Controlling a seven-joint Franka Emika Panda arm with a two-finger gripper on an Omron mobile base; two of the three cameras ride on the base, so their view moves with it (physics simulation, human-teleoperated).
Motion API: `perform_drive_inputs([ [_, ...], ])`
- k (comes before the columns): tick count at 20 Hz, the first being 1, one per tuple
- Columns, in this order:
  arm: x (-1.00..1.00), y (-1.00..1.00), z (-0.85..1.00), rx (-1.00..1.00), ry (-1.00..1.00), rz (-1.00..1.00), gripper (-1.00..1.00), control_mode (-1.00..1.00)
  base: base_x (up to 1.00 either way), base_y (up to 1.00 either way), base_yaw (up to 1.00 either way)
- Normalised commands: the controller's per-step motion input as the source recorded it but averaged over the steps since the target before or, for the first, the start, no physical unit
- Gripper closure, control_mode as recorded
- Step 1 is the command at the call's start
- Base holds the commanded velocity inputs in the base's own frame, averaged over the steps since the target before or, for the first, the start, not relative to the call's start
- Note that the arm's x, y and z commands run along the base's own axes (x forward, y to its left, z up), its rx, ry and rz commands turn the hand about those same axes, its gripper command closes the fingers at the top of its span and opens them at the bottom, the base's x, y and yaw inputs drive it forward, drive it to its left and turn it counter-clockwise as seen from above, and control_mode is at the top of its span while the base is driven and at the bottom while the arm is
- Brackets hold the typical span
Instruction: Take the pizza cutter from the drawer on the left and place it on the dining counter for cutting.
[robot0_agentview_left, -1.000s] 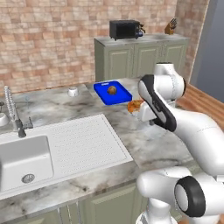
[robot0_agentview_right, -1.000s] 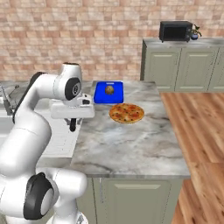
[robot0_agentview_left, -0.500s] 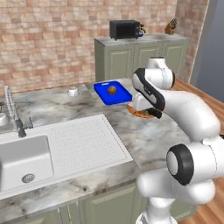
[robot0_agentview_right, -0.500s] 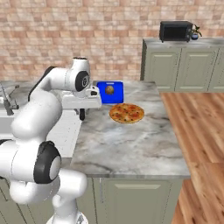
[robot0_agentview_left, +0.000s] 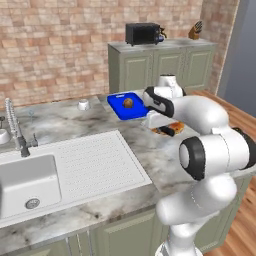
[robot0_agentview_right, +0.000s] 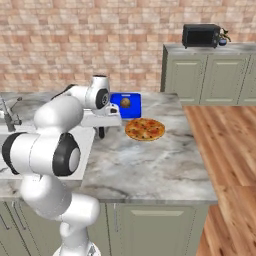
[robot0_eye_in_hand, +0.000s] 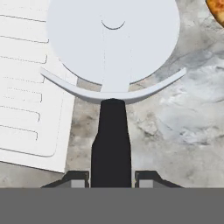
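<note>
pizza cutter (robot0_eye_in_hand: 112, 65) handle base hidden between claw (robot0_eye_in_hand: 112, 178).

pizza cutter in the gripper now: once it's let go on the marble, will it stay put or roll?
The pizza cutter probably stays rigid: straight black handle, solid wheel. The gripper clamps only the handle's end, so it may be wheel-heavy and pivot. Laid flat on the dining counter it likely settles; on edge, the wheel could roll.

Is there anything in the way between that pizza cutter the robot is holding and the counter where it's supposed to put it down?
Nothing visible. The gripper holds the pizza cutter by its black handle, wheel held flat above bare counter beside the drainboard. The pizza lies off to one side, clear of the spot below.
</note>
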Motion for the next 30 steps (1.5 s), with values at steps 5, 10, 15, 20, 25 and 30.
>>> perform_drive_inputs([
  [5,0.56,-0.23,-0.60,0.01,-0.01,0.01,1.00,-1.00,0.00,0.00,0.00],
  [10,0.18,-0.49,-0.02,0.00,0.00,0.00,1.00,-1.00,0.00,0.00,0.00],
  [15,0.09,-0.56,-0.06,0.00,0.00,0.00,1.00,-1.00,0.00,0.00,0.00],
  [20,0.09,-0.50,-0.19,0.00,0.00,0.00,1.00,-1.00,0.00,0.00,0.00],
  [25,0.16,-0.66,-0.21,0.00,-0.01,0.00,1.00,-1.00,0.00,0.00,0.00],
  [30,0.12,-0.76,-0.17,0.00,-0.02,0.00,1.00,-1.00,0.00,0.00,0.00],
])
